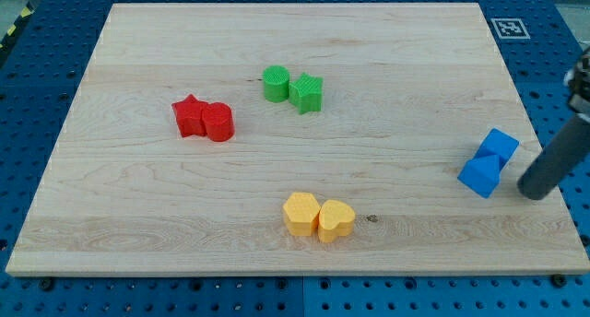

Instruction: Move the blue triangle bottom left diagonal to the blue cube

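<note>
**Tip beside the two blue blocks at the board's right side**

You have my tip (pixel 533 193) resting low on the view's right, just to the right of the blue pair and apart from it by a narrow strip of bare wood. There are no jaws to open or close here: the tool is a plain dark rod, and it touches no block.

The blue triangle (pixel 480 176) sits on the wooden board (pixel 138 216) near its right edge. The blue cube (pixel 500 145) stands just above and to the right of it, and the two are touching or very nearly so; from this angle you cannot quite tell whether a gap remains between them. So the triangle lies toward the view's bottom left of the cube.

Nothing stands between my tip and the blue blocks. The other pieces are well apart from them. A yellow pair, one yellow hexagon-like block (pixel 301 212) and one yellow heart (pixel 336 220), sits touching near the view's bottom centre. A red star (pixel 190 115) and a red cylinder (pixel 218 123) press together left of centre. A green cylinder (pixel 276 83) and a green star (pixel 307 93) sit side by side toward the view's top centre.
</note>
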You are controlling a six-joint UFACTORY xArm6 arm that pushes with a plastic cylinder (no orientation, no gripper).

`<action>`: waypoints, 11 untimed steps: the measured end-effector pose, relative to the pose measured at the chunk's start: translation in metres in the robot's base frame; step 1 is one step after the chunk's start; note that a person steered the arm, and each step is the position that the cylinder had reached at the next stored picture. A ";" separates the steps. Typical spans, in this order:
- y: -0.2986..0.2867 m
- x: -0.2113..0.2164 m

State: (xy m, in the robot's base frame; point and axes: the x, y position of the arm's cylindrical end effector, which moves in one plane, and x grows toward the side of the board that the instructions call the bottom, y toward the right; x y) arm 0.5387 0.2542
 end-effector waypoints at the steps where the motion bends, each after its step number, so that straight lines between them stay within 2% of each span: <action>1: 0.000 0.000; 3: -0.007 -0.016; 7: -0.117 -0.016; 11: -0.170 -0.025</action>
